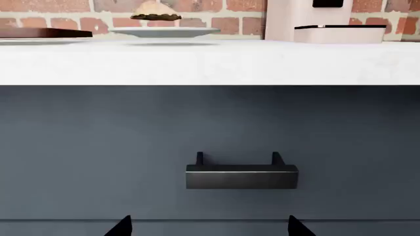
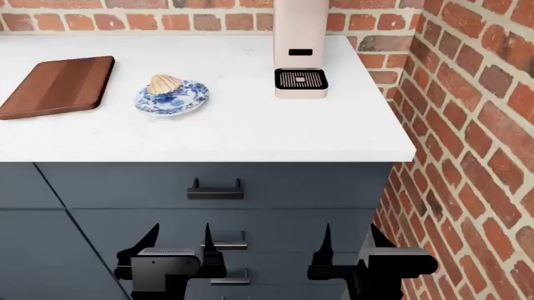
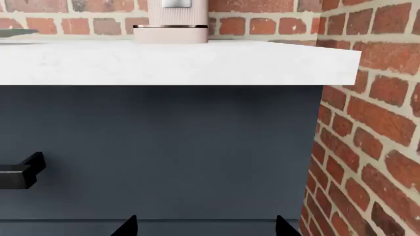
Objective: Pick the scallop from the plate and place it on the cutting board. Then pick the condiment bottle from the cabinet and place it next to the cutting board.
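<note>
Nearest the robot, the left hand [image 2: 179, 240] and the right hand [image 2: 349, 240] hang low in front of the dark blue-grey drawer fronts [image 2: 217, 187], both with fingers spread apart and nothing between them. Just above them a black bar handle [image 2: 215, 190] sits on the top drawer, under the front edge of the white bench [image 2: 250, 134]. Farther back on the bench, the blue-and-white floral plate [image 2: 172, 100] stands left of the middle, and the tan ribbed scallop [image 2: 164, 83] rests on its far side. The reddish-brown cutting board [image 2: 57, 85] lies flat near the left edge, close to the plate but apart from it. Toward the far right corner, a pale pink coffee machine [image 2: 301, 50] with a black drip grille stands against the brick wall [image 2: 467, 125]. The condiment bottle appears in no view.
</note>
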### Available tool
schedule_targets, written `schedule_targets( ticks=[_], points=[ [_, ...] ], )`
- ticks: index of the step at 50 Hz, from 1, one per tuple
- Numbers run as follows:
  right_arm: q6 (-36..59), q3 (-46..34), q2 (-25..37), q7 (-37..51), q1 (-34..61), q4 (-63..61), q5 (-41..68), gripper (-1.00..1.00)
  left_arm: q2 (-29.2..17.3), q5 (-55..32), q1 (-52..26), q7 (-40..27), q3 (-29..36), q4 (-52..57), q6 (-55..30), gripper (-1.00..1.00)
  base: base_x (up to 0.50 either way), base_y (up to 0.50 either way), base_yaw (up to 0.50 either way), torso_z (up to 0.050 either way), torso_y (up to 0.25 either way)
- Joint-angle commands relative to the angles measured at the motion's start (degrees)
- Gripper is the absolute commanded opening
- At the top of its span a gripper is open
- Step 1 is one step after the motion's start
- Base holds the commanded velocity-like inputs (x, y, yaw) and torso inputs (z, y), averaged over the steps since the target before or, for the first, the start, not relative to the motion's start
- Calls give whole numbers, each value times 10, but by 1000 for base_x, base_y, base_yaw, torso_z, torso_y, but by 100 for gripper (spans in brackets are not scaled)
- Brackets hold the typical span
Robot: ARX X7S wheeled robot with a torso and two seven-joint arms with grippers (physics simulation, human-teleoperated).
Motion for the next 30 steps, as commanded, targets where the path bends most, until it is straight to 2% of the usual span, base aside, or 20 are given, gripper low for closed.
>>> schedule_targets(
  ticks=[1, 6, 8, 12, 16, 21, 24, 27, 30],
  points=[
    [2, -12, 9, 8, -1, -3, 11, 100, -9, -14, 0, -8, 8, 3, -9, 100, 0, 0, 0, 0, 0],
    [18, -29, 21, 12, -4, -24, 24, 100, -22, -21, 9, -16, 20, 12, -2, 100, 0, 0, 0, 4, 0],
    [52, -37, 27, 11, -18, -90, 27, 100, -28, -33, 9, -11, 22, 26, -16, 100, 0, 0, 0, 50, 0],
    [171, -46, 44, 13, -29, -283, 31, 100, -43, -81, 2, -3, 15, 170, -127, 100, 0, 0, 0, 50, 0],
    [363, -37, 54, 22, 39, -489, 43, 100, -62, -126, -59, -21, -3, 335, -267, 100, 0, 0, 0, 50, 0],
    [501, -12, 55, 29, 125, -598, 82, 100, -70, -190, -140, -47, -45, 435, -378, 100, 0, 0, 0, 50, 0],
    [476, -21, 109, 98, 117, -600, 152, 100, -82, -205, -163, -60, -55, 492, -416, 100, 0, 0, 0, 50, 0],
    [425, -53, 220, 239, 116, -600, 276, 100, -90, -229, -162, -66, -72, 529, -452, 100, 0, 0, 0, 50, 0],
    [360, -83, 298, 329, 119, -599, 353, 100, -113, -229, -162, -70, -56, 549, -489, 100, 103, 426, 0, 11, 0]
  ],
)
